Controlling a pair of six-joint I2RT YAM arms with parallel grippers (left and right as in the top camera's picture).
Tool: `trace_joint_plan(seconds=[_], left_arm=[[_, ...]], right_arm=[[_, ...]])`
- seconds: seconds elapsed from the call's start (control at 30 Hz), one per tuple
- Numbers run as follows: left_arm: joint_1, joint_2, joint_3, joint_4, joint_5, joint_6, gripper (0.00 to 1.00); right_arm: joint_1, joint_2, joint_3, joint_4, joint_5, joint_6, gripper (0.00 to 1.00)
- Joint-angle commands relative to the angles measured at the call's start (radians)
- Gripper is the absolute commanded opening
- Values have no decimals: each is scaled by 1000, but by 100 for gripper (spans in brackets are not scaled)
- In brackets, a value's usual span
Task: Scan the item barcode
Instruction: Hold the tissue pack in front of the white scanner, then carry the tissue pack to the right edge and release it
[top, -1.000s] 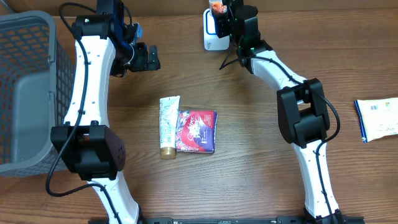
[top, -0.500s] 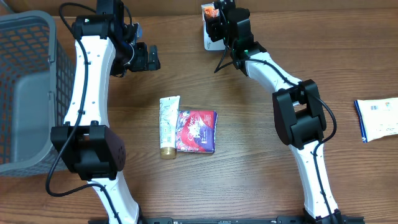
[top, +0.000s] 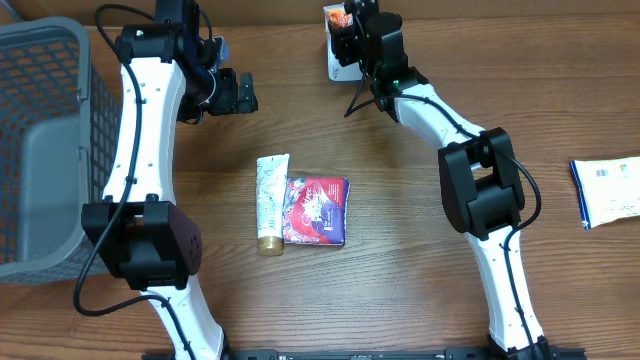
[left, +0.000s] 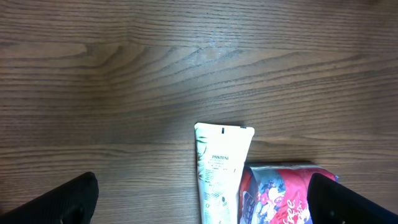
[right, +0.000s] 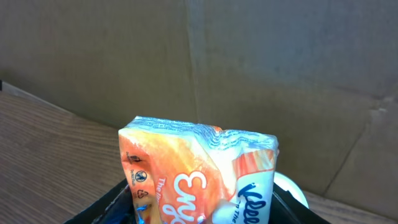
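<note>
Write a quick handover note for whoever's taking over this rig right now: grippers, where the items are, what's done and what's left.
Left gripper: open, empty.
Right gripper: shut on the orange tissue pack, held up by the white scanner at the table's far edge.
Pantene tube and red packet lie side by side mid-table; a white pack lies at the right edge.
Done: pack picked up and at the scanner.
Left: confirm the scan; whether it has registered cannot be seen.

The white tube (left: 219, 177) reads PANTENE; the orange tissue pack (right: 186, 177) shows "Kle" and "Enj".
</note>
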Motion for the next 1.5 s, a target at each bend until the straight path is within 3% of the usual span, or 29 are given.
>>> trace_joint_plan(seconds=[0.0,0.53,0.8,0.97,1.17,1.3,1.47], left_arm=[[4,-16,14,1,-6,23,100],[4,-16,14,1,-6,23,100],[4,-16,14,1,-6,23,100],[4,-16,14,1,-6,23,100],[4,-16,14,1,-6,23,100],[4,-16,14,1,-6,23,100],[4,-16,14,1,-6,23,100]], right_arm=[[0,39,15,26,6,-5,57],[0,61,15,92,58,-31,59],[-2,-54,15,-70,58,-27,56],[-11,-235,15,-296,69,-27,56],[-66,-476,15,-821,298,-3,53],[-190,-541,15,-1197,413,46,43],[-449,-492,-50,-1325,410,66,50]])
